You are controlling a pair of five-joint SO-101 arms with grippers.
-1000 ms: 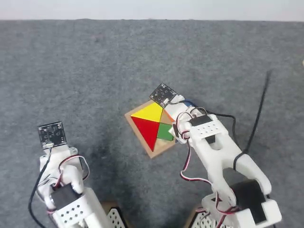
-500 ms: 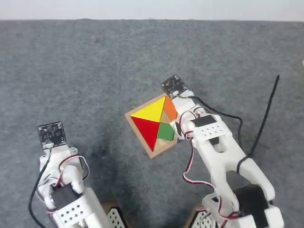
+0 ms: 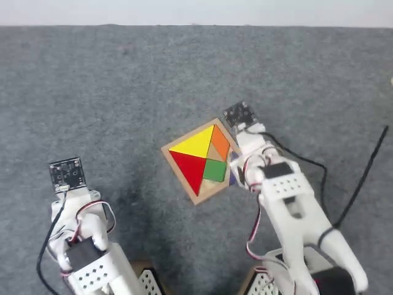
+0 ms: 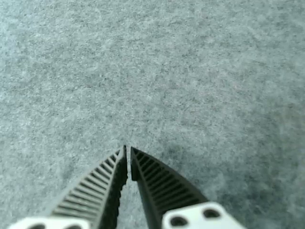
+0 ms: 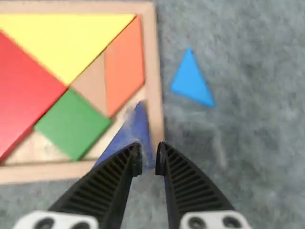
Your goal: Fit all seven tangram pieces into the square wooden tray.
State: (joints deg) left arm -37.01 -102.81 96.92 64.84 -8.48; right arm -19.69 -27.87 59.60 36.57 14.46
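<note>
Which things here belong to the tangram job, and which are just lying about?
Job: wooden tray, yellow triangle, red triangle, orange piece, green square, dark blue triangle, light blue triangle.
Not the job: grey carpet, left pincer shut over it.

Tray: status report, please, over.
Left tool shut, clear of tray. Right tool slightly open over dark blue piece, lying across tray rim, unseated. Light blue piece outside.

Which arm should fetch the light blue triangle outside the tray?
Right. The right gripper hangs at a corner of the tray, the light blue triangle on the carpet close by. The left gripper is over carpet, far from both.
</note>
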